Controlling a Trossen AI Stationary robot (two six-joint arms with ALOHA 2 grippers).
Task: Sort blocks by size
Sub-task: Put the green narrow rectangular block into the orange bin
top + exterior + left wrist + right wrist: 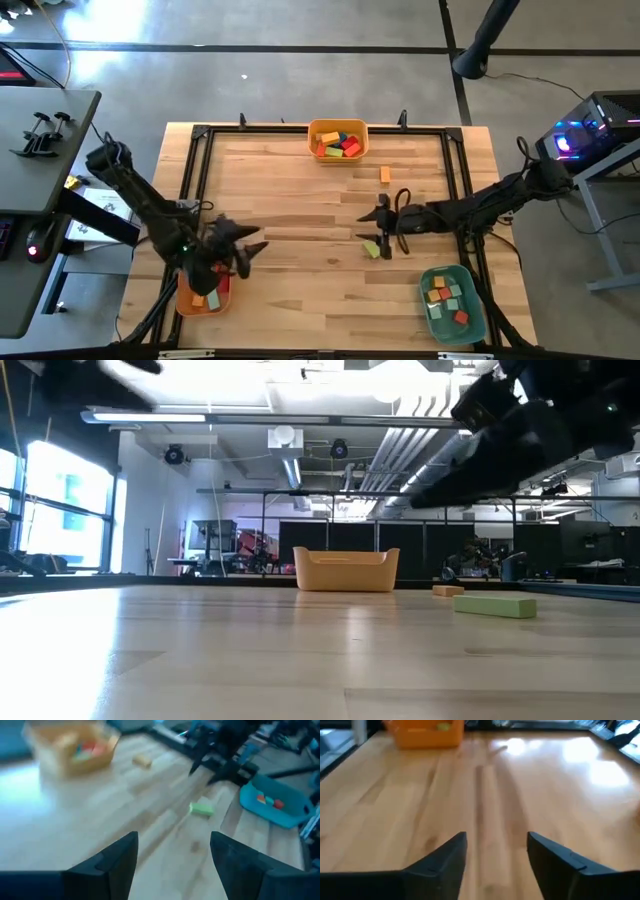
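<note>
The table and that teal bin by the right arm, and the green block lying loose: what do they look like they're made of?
The table looks like wood in pale planks: grain lines and board seams show, with a soft sheen. The teal bin looks like moulded plastic, one even colour with rounded corners. The green block is matte and sharp-edged, perhaps painted wood, though no grain shows.
</note>
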